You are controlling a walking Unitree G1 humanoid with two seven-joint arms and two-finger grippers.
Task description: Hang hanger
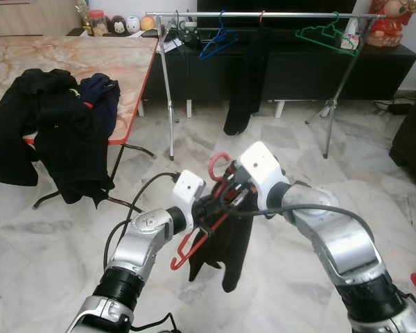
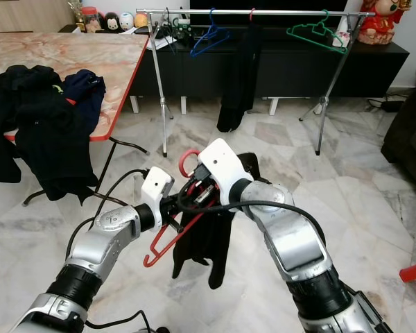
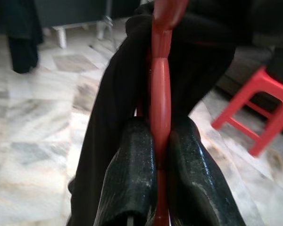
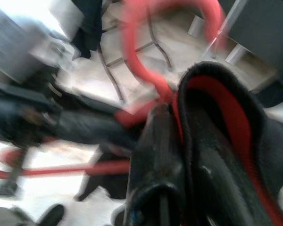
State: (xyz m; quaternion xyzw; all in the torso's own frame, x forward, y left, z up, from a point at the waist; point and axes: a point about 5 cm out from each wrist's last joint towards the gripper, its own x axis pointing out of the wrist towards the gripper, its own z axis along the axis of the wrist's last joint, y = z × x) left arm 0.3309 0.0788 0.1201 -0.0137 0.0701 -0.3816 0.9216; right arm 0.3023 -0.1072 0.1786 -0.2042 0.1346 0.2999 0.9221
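Left fingers [image 3: 132, 174] pinching the red hanger [image 3: 160, 108] between them, closed tight on its bar. Left gripper [image 1: 206, 210] holding that hanger low in front of the body, above the marble floor [image 1: 263, 139]. Right gripper [image 1: 230, 194] meeting it from the other side, its fingers [image 4: 155, 165] closed on the edge of the black garment [image 1: 225, 243], just beside the hanger's hook. Hanger hook [image 1: 218, 165] curling upward beside the right wrist housing; lower red bar slanting down toward the left. Garment draping over the hanger and hanging limp beneath both grippers, clear of the floor.

Farther out, standing well apart: a metal clothes rail [image 1: 263, 14] carrying a blue hanger [image 1: 218, 41], a green hanger [image 1: 326, 35] and a dark garment [image 1: 246, 83] hanging from a red hook. Sitting to the left: a marble-topped table [image 1: 90, 62] with a red edge, dark clothes [image 1: 48, 125] piled on it and spilling over the near side. Showing in the left wrist view: a red stool [image 3: 259, 108] on the floor beyond the garment.
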